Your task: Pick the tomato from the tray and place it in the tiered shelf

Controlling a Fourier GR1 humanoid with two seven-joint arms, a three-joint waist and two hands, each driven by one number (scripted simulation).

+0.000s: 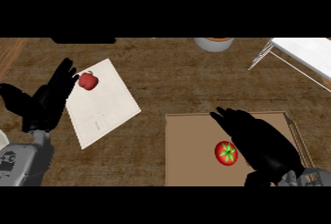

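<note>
A red tomato with a green star-shaped stem lies on the brown tray at the lower right of the head view. My right hand hovers over the tray just right of the tomato, fingers straight and open, pointing up-left. Whether it touches the tomato is unclear. The white tiered shelf with thin wire legs stands at the top right corner. My left hand rests open at the left edge, fingers up.
A red bell pepper sits on a pale cutting board beside the left hand. A white round container with orange contents stands at the back centre. The counter top is dark brown wood.
</note>
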